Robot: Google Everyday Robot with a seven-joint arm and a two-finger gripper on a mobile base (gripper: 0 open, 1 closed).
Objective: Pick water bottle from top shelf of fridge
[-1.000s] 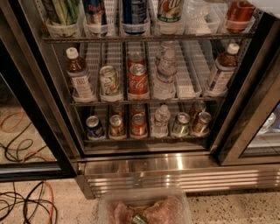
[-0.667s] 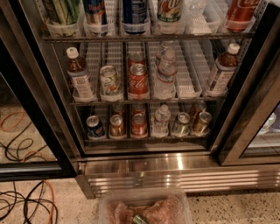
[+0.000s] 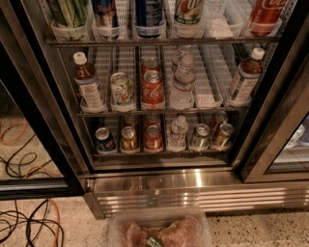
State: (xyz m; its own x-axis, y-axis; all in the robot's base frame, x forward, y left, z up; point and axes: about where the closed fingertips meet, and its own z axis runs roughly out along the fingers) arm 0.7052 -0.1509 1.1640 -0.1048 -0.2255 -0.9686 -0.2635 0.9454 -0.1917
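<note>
The fridge (image 3: 44, 113) stands open in front of me, with a black frame and three wire racks. The top shelf (image 3: 159, 42) runs across the top of the view, and its drinks are cut off by the upper edge. In the lane right of a green-and-white can (image 3: 188, 14) a clear colourless shape shows faintly, which looks like the base of the water bottle (image 3: 216, 8). A red cola can (image 3: 264, 17) stands to its right. My gripper is out of view.
The lower racks hold cans, brown bottles and small white-capped water bottles (image 3: 182, 82). A shiny steel base with louvres (image 3: 193, 188) sits below. A clear plastic tub (image 3: 159, 229) of pinkish lumps lies at the bottom. Cables (image 3: 29, 217) trail over the floor at left.
</note>
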